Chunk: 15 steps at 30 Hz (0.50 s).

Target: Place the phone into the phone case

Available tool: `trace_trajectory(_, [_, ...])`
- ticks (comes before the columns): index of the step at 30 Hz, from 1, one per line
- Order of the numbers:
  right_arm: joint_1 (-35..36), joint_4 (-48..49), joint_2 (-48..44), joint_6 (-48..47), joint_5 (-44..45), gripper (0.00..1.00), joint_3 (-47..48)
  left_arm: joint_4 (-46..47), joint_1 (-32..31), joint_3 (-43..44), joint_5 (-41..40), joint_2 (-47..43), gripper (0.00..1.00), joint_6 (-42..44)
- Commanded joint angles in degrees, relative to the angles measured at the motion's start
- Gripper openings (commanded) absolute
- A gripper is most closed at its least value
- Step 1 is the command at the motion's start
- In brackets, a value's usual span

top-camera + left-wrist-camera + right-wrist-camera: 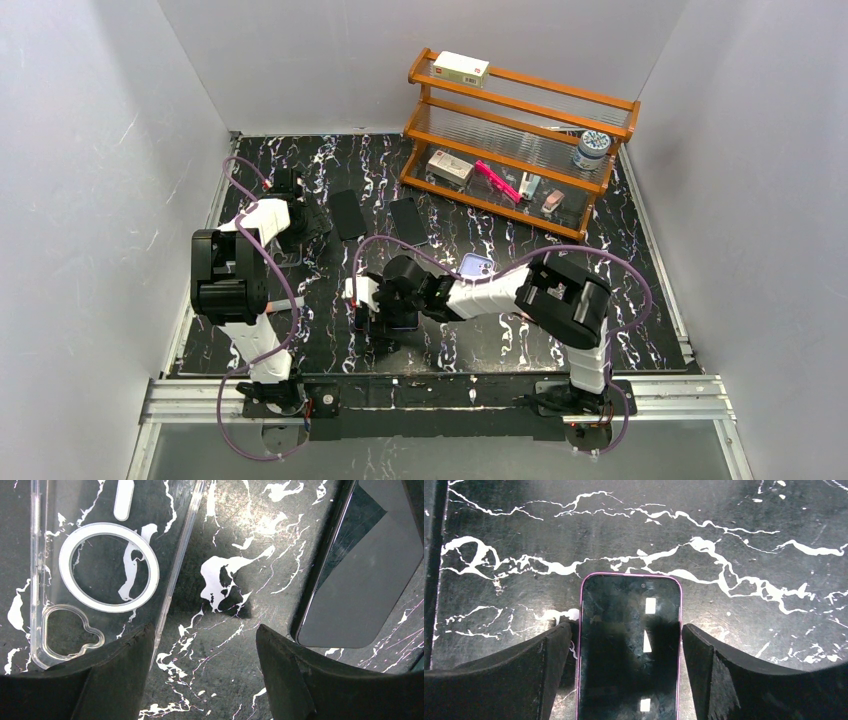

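Basically R gripper (626,628) gapes astride pink-rimmed phone (629,670), L gripper (204,630) open, empty by case (100,540); box (461,68) label unreadable.

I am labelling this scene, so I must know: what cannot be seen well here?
Pink-edged phone: right wrist view, lower end cut off by the bottom edge.
Clear case: left wrist view, top cut off by the frame edge.
Dark phone: left wrist view, cut off at top and right edges.
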Motion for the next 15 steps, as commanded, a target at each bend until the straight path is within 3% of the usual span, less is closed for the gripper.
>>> trace_trajectory(1, [-0.1,-9.4,3.1,-2.4,-3.3,0.84,1.9,-3.0,-0.1,-0.8,0.3,-2.4,0.72,-0.5])
trace_trajectory(4, [-0.2,-11.2,4.5,-2.4,-2.0,0.73,3.0,-3.0,-0.1,-0.7,0.3,-2.3,0.72,-0.5])
trace_trajectory(10, [-1.3,-12.1,4.5,-1.2,-2.4,0.64,3.3,-3.2,-0.1,-1.0,-0.1,-2.5,0.72,-0.8])
trace_trajectory(15, [-2.3,-11.5,2.4,0.9,-3.4,0.64,2.2,-4.3,-0.1,-0.4,-3.8,-3.0,0.73,-0.3])
